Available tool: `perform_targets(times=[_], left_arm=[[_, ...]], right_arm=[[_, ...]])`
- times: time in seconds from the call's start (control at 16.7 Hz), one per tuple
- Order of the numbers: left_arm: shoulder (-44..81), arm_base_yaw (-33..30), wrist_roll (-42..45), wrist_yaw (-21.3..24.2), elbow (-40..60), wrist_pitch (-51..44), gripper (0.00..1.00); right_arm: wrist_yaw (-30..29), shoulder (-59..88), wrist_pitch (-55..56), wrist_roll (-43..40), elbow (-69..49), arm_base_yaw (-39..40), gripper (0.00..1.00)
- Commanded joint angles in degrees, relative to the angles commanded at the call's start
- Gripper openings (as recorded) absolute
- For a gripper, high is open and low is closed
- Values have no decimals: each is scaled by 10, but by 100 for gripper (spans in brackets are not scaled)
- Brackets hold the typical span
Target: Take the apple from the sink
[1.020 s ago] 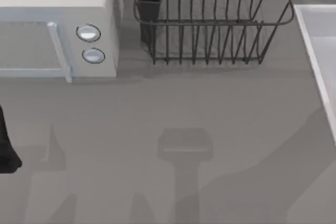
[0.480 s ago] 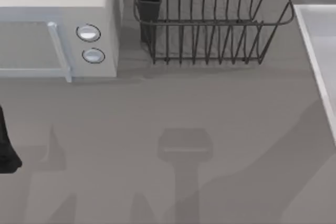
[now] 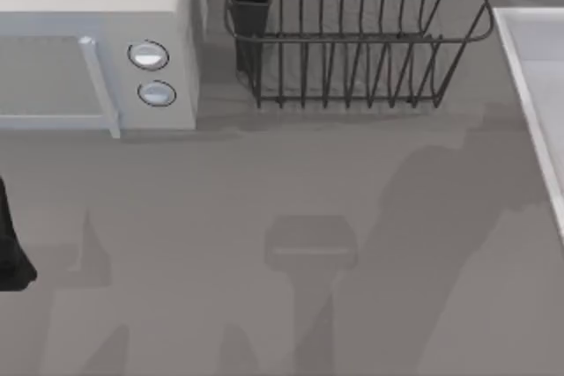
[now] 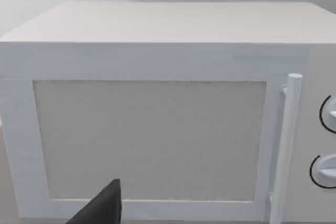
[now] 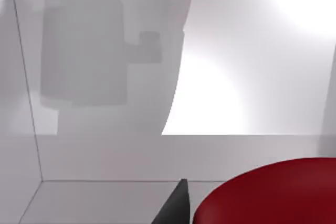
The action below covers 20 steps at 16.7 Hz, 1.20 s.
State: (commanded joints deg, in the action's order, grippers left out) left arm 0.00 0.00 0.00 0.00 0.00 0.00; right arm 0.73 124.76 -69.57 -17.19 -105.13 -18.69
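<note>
Overhead, the grey counter (image 3: 264, 182) carries a white microwave (image 3: 97, 41) at the rear left, with two round knobs (image 3: 148, 55) on its front, and a black wire dish rack (image 3: 352, 33) at the rear middle. The sink (image 3: 529, 85) shows as a pale raised rim along the right edge. The left arm (image 3: 11, 244) sits parked at the far left edge as a dark shape. A broad shadow slants across the counter toward the sink.

From the left wrist, the microwave (image 4: 157, 103) fills the scene, door and upright handle (image 4: 286, 145) facing the camera. A dark finger tip (image 4: 107, 205) of the left end effector pokes in at the lower edge; whether that end effector is spread or closed I cannot tell.

From the right wrist, the camera looks into the sink (image 5: 105, 156), its pale walls meeting at a corner. The apple (image 5: 273, 192) lies inside the basin, close below the camera, a glossy red curve. One dark finger tip (image 5: 176, 208) of the right end effector stands just beside it; the other finger is out of frame, so I cannot tell whether the jaws are spread or already on the fruit, though probably they are not yet closed on it.

The apple should be firm and fairly light, but its smooth, rounded skin will be slippery. A hold across its widest part, fingers on opposite sides, looks safest. The sink wall and rim are the obstacles: the fruit must be lifted straight up before it travels sideways. The rack and microwave stand well apart.
</note>
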Motion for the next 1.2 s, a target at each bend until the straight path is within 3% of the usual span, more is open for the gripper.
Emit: perform_targets(times=[0.3, 0.78, 0.96, 1.2], left_arm=[[0, 0, 0, 0, 0, 0, 100], [0, 0, 0, 0, 0, 0, 100], [0, 0, 0, 0, 0, 0, 100], [0, 0, 0, 0, 0, 0, 100]], right_arm=[[0, -52, -142, 0, -105, 1, 0], [1, -61, -155, 9, -112, 10, 0], [0, -79, -152, 63, -84, 64, 0], [-2, -130, -138, 213, -8, 217, 0]])
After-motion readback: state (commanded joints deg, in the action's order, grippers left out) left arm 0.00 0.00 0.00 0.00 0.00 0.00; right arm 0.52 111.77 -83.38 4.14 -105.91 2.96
